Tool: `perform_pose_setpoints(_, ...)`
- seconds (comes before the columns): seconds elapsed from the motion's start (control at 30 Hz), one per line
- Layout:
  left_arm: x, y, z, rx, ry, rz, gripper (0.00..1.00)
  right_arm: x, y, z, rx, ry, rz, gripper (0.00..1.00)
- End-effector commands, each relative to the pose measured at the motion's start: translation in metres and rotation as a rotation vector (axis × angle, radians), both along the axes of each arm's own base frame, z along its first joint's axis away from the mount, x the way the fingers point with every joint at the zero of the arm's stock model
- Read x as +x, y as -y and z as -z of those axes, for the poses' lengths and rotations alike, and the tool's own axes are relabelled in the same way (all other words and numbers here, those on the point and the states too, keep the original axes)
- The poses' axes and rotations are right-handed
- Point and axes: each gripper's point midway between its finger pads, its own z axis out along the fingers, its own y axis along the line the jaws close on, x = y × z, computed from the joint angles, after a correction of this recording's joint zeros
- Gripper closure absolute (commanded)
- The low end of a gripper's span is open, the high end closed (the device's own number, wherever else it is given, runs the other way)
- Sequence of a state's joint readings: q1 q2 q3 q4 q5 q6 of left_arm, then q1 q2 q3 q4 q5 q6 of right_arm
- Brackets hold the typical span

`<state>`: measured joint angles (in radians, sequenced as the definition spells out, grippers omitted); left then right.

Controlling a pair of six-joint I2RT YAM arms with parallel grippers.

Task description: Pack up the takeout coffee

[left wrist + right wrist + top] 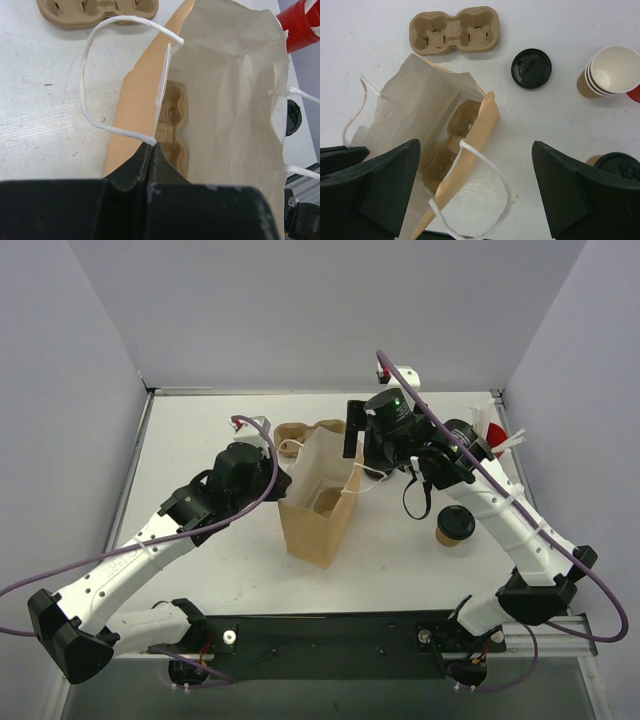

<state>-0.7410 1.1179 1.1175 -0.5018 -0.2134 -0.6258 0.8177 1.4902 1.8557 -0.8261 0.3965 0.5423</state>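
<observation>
The takeout coffee, a tan-brown cup with a black lid, stands on the table right of the brown paper bag. Its lid shows at the right wrist view's lower right and past the bag's edge in the left wrist view. The bag stands open with a pulp cup carrier inside. My left gripper is shut on the bag's left rim by its white handle; it also shows in the top view. My right gripper is open and empty above the bag's right rim.
A second pulp carrier lies on the table behind the bag. A loose black lid lies beside a stack of lidless cups. A red cup with white sticks stands at the back right. Walls enclose the table.
</observation>
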Motion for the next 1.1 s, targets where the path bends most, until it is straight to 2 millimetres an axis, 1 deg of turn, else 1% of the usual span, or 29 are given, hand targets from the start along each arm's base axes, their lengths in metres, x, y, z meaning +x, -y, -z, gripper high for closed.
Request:
perform_pose_setpoints(0.0, 0.000, 0.001, -0.013, -0.060, 0.020, -0.061, 1.00, -0.021, 0.020, 0.008, -0.033, -0.053, 0.029, 0.13)
perform_pose_setpoints(0.17, -0.006, 0.001, -0.014, -0.106, 0.014, -0.104, 1.00, -0.031, 0.011, 0.020, -0.056, -0.096, 0.006, 0.15)
perform_pose_setpoints(0.23, -0.006, 0.001, -0.015, -0.119, 0.021, -0.123, 1.00, -0.035, 0.010, 0.027, -0.089, -0.111, 0.006, 0.16)
perform_pose_setpoints(0.27, -0.009, 0.005, -0.015, -0.126, 0.020, -0.120, 1.00, -0.036, 0.010, 0.030, -0.094, -0.120, 0.007, 0.17)
perform_pose_setpoints(0.33, -0.009, 0.005, -0.015, -0.123, 0.027, -0.133, 1.00, -0.038, 0.014, 0.037, -0.123, -0.133, 0.019, 0.18)
perform_pose_setpoints(0.43, -0.011, 0.008, -0.015, -0.121, 0.028, -0.129, 1.00, -0.040, 0.019, 0.039, -0.144, -0.133, 0.029, 0.20)
perform_pose_setpoints(0.53, -0.012, 0.009, -0.014, -0.119, 0.026, -0.125, 1.00, -0.042, 0.019, 0.041, -0.156, -0.141, 0.021, 0.20)
perform_pose_setpoints(0.77, -0.011, 0.009, -0.016, -0.114, 0.032, -0.123, 1.00, -0.046, 0.014, 0.045, -0.162, -0.165, -0.004, 0.21)
perform_pose_setpoints(0.93, -0.011, 0.012, -0.017, -0.111, 0.033, -0.121, 1.00, -0.049, 0.007, 0.039, -0.146, -0.158, -0.032, 0.21)
perform_pose_setpoints(1.07, -0.010, 0.013, -0.015, -0.108, 0.031, -0.125, 1.00, -0.053, 0.002, 0.034, -0.129, -0.146, -0.045, 0.21)
